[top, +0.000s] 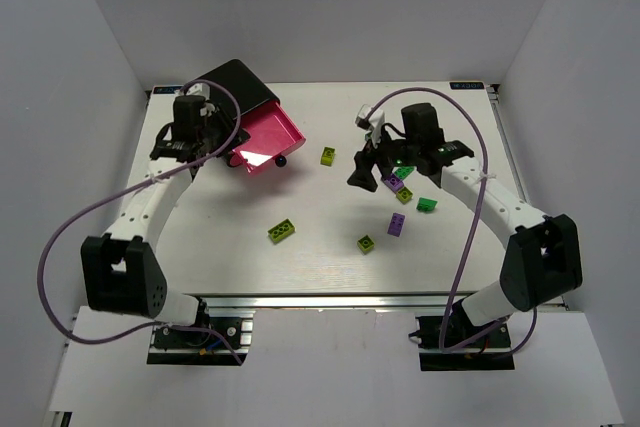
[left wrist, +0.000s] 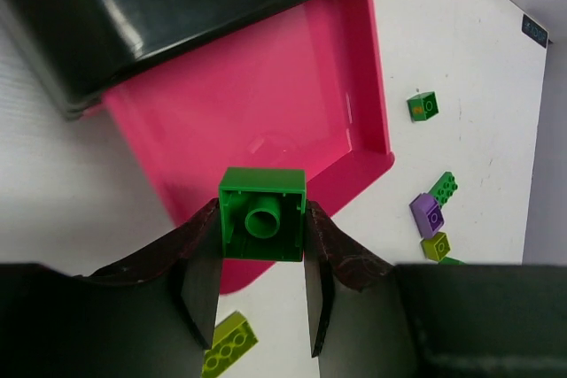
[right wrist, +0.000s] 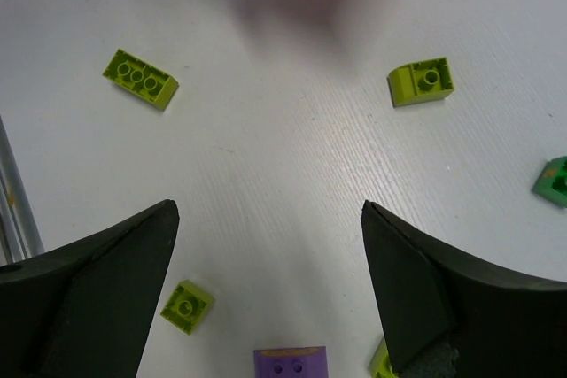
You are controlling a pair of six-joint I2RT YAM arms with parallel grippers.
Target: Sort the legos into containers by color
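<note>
Left wrist cam shows what the top cam can't: the left gripper (left wrist: 261, 219) is closed on a dark green brick (left wrist: 262, 185). The brick is square, its hollow underside w/ centre tube facing the lens, pinched between both finger pads. It lines up w/ the front edge of the pink drawer (left wrist: 266, 104); height over it unclear. From above, the arm hides that brick.

The drawer is shallow glossy plastic w/ rounded corners, pulled out of a shiny black cabinet (left wrist: 177, 15) w/ rounded edges, far left on the table (top: 300, 277). The top cam adds a small black knob (top: 281, 160) on the drawer front.

Right gripper (right wrist: 267, 214): fingers spread wide, nothing between them, over white table w/ faint grain, right of centre. Its cam picks out shapes the top cam blurs:
- an oblong lime brick (right wrist: 140, 78) far left
- a lime piece (right wrist: 422, 82) w/ one stud, far right
- a small square lime brick (right wrist: 186, 307) by the left finger
- a purple brick (right wrist: 291, 363) at the near edge
- a green piece (right wrist: 554, 181) cut off at right
</note>
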